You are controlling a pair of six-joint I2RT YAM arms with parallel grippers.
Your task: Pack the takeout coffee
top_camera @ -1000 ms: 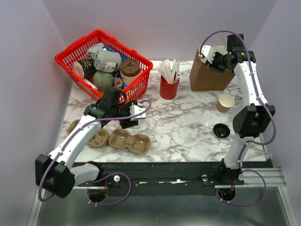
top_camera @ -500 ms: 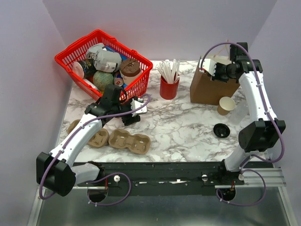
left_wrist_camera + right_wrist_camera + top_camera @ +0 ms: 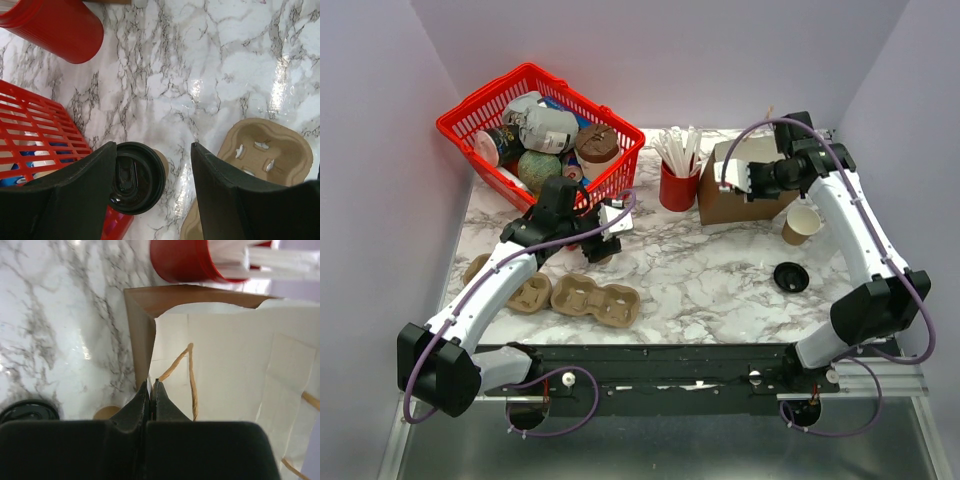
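Observation:
The takeout coffee [image 3: 135, 177], a small brown paper cup with a round black lid, stands on the marble next to the red basket [image 3: 35, 130]. My left gripper [image 3: 154, 150] is open and held well above the cup, with the lid below and clear of the fingers. In the top view the left gripper [image 3: 605, 228] hides most of the cup. My right gripper [image 3: 151, 385] is shut on the rim of the brown paper bag [image 3: 225, 365]. In the top view the right gripper [image 3: 745, 178] holds the bag [image 3: 730, 200] beside the red straw cup [image 3: 680, 185].
The red basket [image 3: 535, 130] of groceries stands at the back left. Cardboard cup carriers [image 3: 595, 300] lie at the front left. A lidless tan cup [image 3: 801, 221] and a loose black lid [image 3: 791, 276] are on the right. Walls enclose the table.
My right gripper has pulled the paper bag left, from the back right corner to beside the straw cup. My left gripper has shifted slightly toward the basket, over the coffee.

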